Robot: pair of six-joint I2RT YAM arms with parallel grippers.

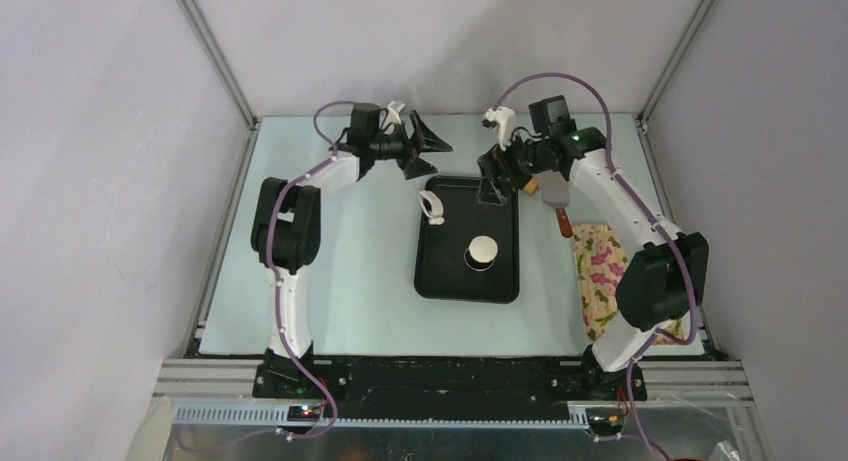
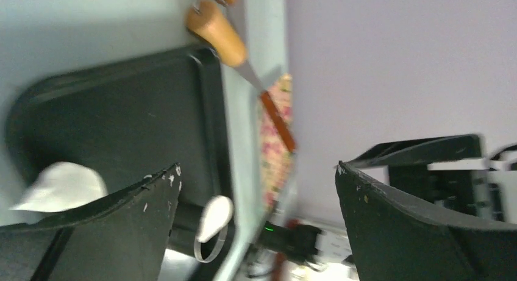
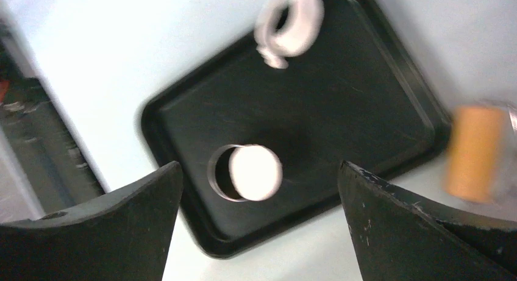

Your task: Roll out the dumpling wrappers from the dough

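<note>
Robot lab test cell: plain white wall panels (image 1: 90, 181) on silver aluminium-profile frame (image 1: 212, 56) box in pale green tabletop (image 1: 360, 271), w/ black metal base rail (image 1: 450, 373) at near edge

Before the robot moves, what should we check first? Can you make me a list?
1. Left gripper open and empty: ok.
2. Right gripper open and empty: ok.
3. Dough on the black tray: ok, near its far left corner.
4. Dough rolled flat: not ok, it is a lumpy curl.
5. Steel ring apart from the dough: not ok, another, round piece of dough lies against it.
6. Wooden-handled tool free to grab: ok, it lies on the table just right of the tray, close to the right gripper.
</note>
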